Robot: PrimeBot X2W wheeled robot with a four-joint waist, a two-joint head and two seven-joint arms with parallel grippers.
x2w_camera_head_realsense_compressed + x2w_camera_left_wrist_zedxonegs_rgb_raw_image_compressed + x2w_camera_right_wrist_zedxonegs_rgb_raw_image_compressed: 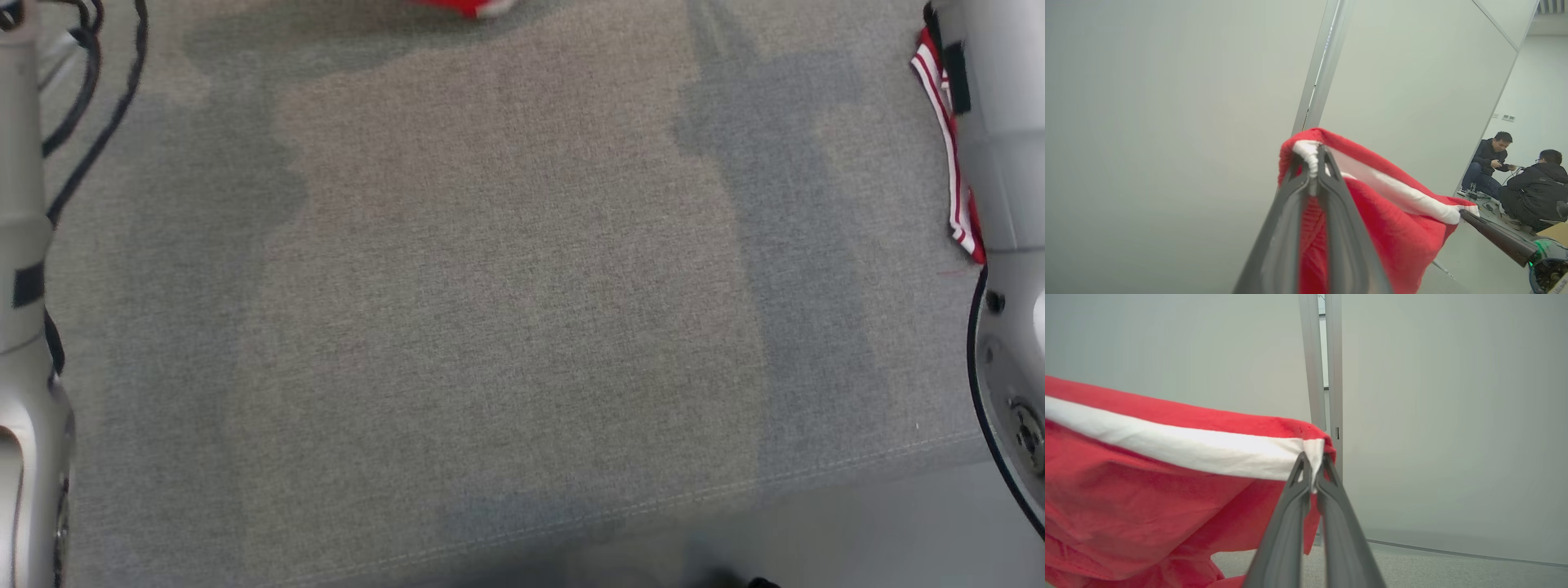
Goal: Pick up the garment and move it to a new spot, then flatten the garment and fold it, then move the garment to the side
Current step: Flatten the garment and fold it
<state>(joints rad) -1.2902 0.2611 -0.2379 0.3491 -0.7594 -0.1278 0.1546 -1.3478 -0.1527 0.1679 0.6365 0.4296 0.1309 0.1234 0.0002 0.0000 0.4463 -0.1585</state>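
- At the tips of our left gripper (pixel 1314 159), we are pinching the white-banded edge of the red garment (pixel 1396 237). The two dark fingers are pressing together on the cloth, which is bunching over them.
- Off to the right in the left wrist view, our right gripper (pixel 1468 214) is gripping the far end of that same white band, so the edge is stretching between the two grippers.
- Seen from the right wrist, that gripper's fingers are pressing together on a corner of the white band. The red body of the garment is sagging away to the left and down toward the grey surface (pixel 506 310), and we cannot tell whether its lowest folds are touching it.
- From the head camera, we are looking down on that grey woven surface with its stitched front seam. A scrap of the garment is peeking in at the top edge, and a red edge with white stripes is showing beside our right forearm (pixel 1008 122).
- Our left forearm (pixel 20 204) is standing at the left edge, with black cables (pixel 90 106) looping beside it.
- Behind the garment, we are facing pale wall panels split by a metal post (pixel 1323 61), and two people (pixel 1535 192) are sitting low in the distance.
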